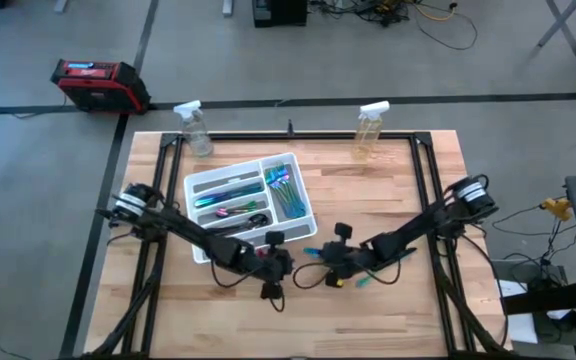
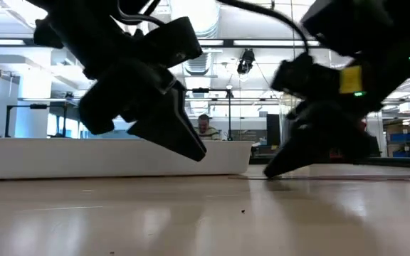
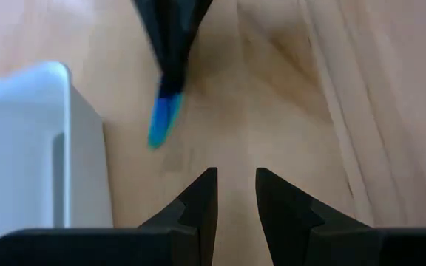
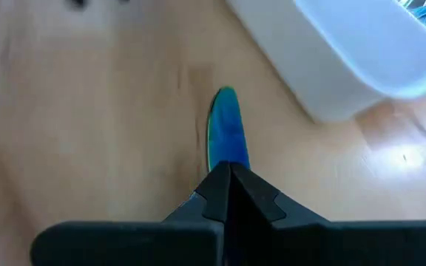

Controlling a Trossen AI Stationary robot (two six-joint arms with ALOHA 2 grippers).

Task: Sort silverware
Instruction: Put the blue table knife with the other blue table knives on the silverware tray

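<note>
The silverware mostly lies in the white tray (image 1: 251,200), teal, blue and magenta pieces in its compartments. My right gripper (image 1: 320,262) is just right of the tray's near right corner, low over the wood, shut on a blue utensil (image 4: 224,125). My left gripper (image 1: 274,272) is beside it, near the tray's near edge, open with a small gap between its fingers (image 3: 237,199) over bare wood. The left wrist view shows the same blue utensil (image 3: 165,122) sticking out of the right gripper's dark fingers. In the low view both grippers hang close over the table. My right gripper pinches the blue utensil between its two shut fingers (image 4: 224,181). A rounded blue end (image 4: 225,111) sticks out past the fingertips, along the line of the fingers. The fingers slant down toward the table (image 2: 272,171); whether the utensil touches the wood I cannot tell.
Two clear spray bottles (image 1: 194,125) (image 1: 371,128) stand at the table's far edge. The teal other end of the held utensil shows near the right arm (image 1: 364,284) (image 1: 407,255). The tray's white wall (image 4: 346,59) is close to the right gripper. Bare wood lies toward the near edge.
</note>
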